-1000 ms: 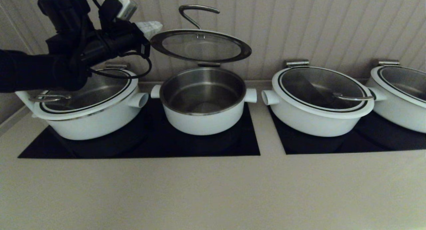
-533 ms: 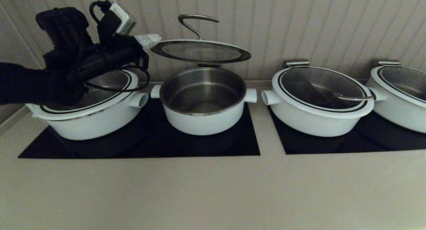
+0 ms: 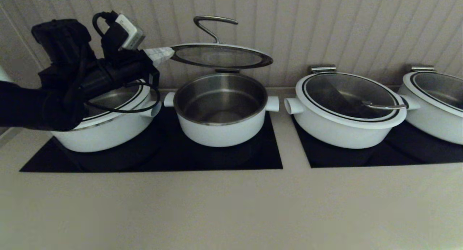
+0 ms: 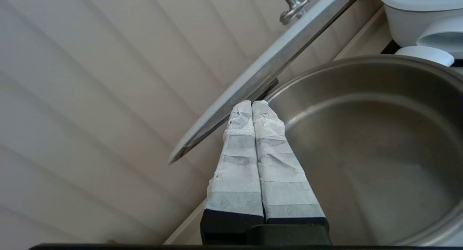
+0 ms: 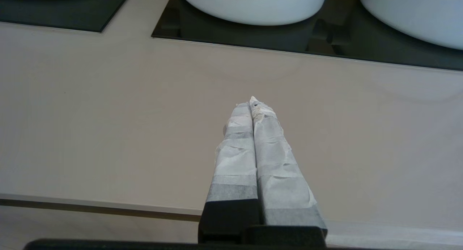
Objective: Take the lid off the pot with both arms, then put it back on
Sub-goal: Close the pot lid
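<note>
The lid [image 3: 220,56] hangs nearly level above the open pot [image 3: 220,128], with its curved steel handle [image 3: 213,22] standing up. It seems held at the back by a hinge. My left gripper [image 3: 164,53] is shut and empty, its taped tips against the lid's left rim. In the left wrist view the tips [image 4: 252,103] touch the underside of the lid's edge [image 4: 267,67], over the pot's steel inside [image 4: 361,152]. My right gripper [image 5: 252,101] is shut and empty low over the bare counter, out of the head view.
Wider white pots with glass lids stand to the left [image 3: 108,134], right [image 3: 347,130] and far right [image 3: 434,123]. The left arm reaches over the left pot. Black cooktops [image 3: 217,157] lie under the pots. A panelled wall stands close behind, and beige counter [image 3: 231,206] lies in front.
The lid dropped from a steeper tilt to nearly level. My left arm came down and moved slightly left, bringing its shut tips to the lid's left rim.
</note>
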`<state>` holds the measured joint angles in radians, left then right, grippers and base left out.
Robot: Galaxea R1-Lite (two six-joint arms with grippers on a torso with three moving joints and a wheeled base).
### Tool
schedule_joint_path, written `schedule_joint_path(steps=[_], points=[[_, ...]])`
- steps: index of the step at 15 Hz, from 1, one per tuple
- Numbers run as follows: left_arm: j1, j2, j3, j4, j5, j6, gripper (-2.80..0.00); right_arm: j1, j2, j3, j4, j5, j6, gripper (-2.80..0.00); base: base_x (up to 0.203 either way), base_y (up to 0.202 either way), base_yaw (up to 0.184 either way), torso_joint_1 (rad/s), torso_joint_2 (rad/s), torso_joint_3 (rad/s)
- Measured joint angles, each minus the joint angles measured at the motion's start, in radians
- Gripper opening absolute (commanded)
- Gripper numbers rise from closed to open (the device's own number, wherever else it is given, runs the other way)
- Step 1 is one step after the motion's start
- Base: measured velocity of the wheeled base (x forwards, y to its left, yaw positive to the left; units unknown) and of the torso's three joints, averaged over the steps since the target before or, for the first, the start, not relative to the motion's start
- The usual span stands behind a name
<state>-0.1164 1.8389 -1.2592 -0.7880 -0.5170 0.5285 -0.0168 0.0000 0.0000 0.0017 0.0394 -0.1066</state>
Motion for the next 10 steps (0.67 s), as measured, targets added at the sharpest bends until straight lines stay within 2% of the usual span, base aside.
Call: schedule_joint_path(steps=[5,10], points=[[0.003,-0.01,-0.001,-0.02,0.003,-0.005,-2.8,0.0,0.0,0.0,0.0,0.0,0.0,-2.8,0.0,0.0,0.0,0.0,0.0,0.0],[0.01,0.031,-0.142,-0.011,0.009,-0.01,-2.8,0.0,0.0,0.0,0.0,0.0,0.0,-2.8,0.0,0.0,0.0,0.0,0.0,0.0]])
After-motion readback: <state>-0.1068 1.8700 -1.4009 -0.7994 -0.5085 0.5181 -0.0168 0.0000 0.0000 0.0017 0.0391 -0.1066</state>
